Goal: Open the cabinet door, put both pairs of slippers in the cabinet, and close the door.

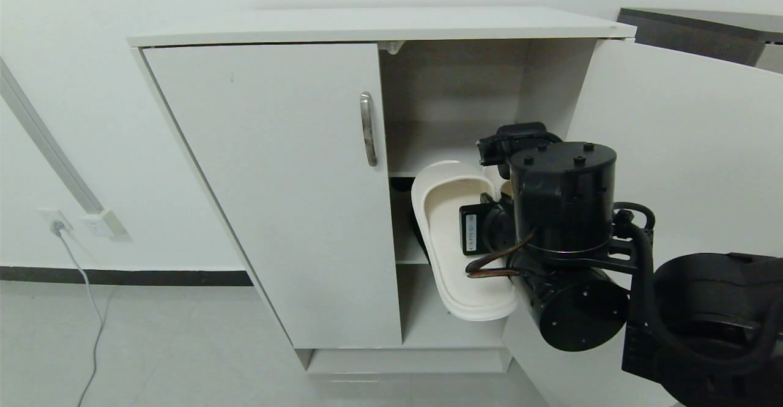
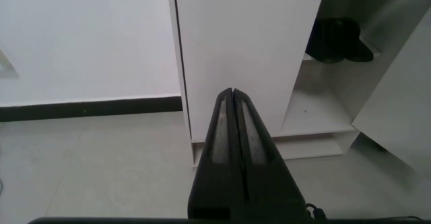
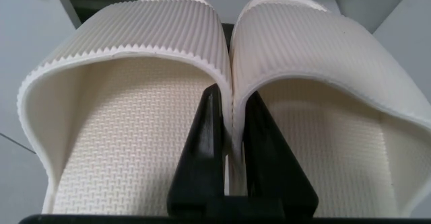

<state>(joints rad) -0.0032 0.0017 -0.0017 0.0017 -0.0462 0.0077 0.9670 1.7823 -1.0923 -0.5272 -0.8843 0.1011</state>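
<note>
The white cabinet [image 1: 379, 24] has its left door [image 1: 275, 199] closed and its right door [image 1: 679, 144] swung open. My right gripper [image 3: 229, 99] is shut on the touching inner edges of a pair of white slippers [image 3: 135, 123], held side by side. The white slippers [image 1: 446, 229] hang at the open compartment, toes toward the shelves. A dark pair of slippers [image 2: 337, 41] lies on the middle shelf inside. My left gripper [image 2: 232, 95] is shut and empty, low in front of the closed door's bottom.
The closed door carries a metal handle [image 1: 367, 128] next to the opening. A wall socket with a cable [image 1: 56, 222] is on the left wall, above bare floor [image 1: 153, 346]. A grey desk [image 1: 703, 27] stands behind the open door.
</note>
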